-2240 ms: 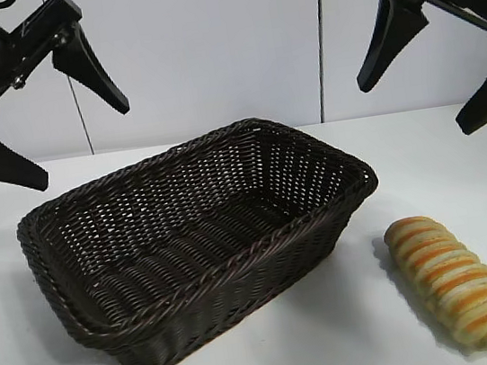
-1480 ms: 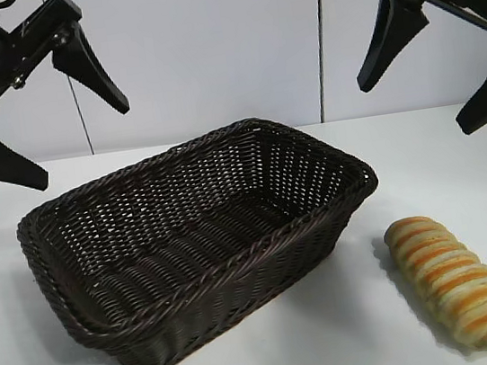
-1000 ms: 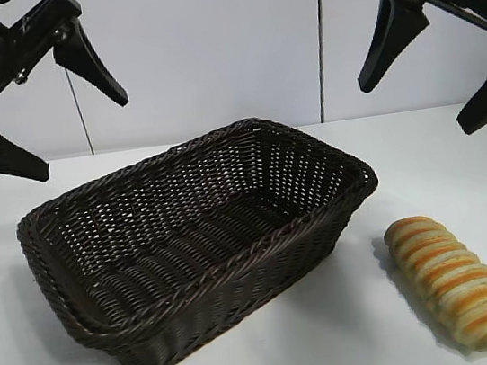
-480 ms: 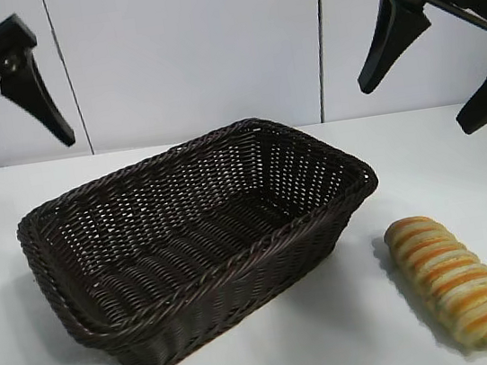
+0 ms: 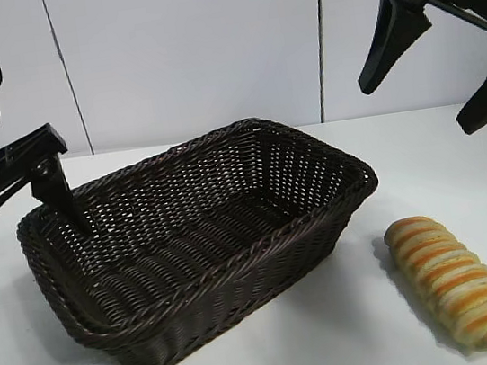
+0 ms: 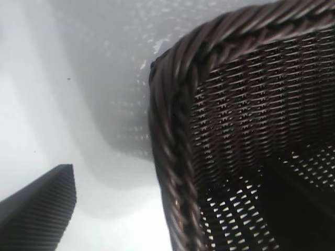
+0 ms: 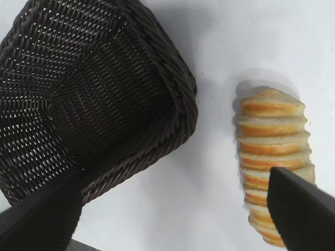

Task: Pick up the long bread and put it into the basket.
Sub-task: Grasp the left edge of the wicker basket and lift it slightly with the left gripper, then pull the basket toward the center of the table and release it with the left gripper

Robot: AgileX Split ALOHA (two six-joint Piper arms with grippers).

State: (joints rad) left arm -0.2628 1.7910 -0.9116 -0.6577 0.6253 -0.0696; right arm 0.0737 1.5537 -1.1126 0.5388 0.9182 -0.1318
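Exterior view shows the long bread [image 5: 457,280] on the table right of the basket [image 5: 312,150], both grippers spread wide and empty; I'd pinch its soft, light middle gently.

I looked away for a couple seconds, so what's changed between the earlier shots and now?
The left gripper came down, open, straddling the basket's left rim, holding nothing. The right gripper stayed raised and open; the long bread and basket haven't moved.
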